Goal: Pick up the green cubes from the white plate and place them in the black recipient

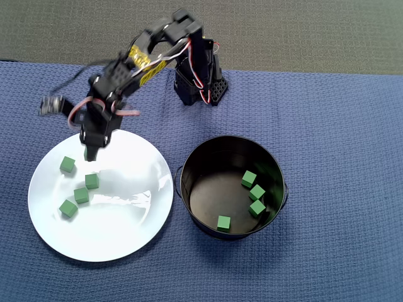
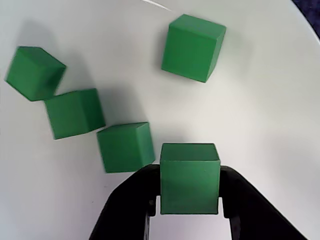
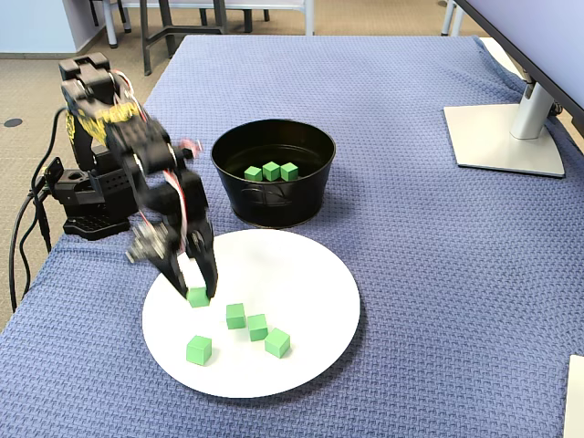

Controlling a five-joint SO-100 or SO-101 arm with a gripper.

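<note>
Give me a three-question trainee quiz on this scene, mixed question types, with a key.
1. How many cubes are in the pot?
2. True or false: the gripper is empty.
3. In the wrist view, the loose cubes on the plate number: A) two B) four C) six

Key:
1. Four, as the overhead view shows.
2. False: it is shut on a cube.
3. B

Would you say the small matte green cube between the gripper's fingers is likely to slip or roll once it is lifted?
Probably neither. The small matte green cube has flat faces squarely between the black gripper fingers, so the hold looks stable. Its matte surface suggests decent friction. If dropped on the glossy white plate, it would likely slide or tumble briefly, not roll.
</note>
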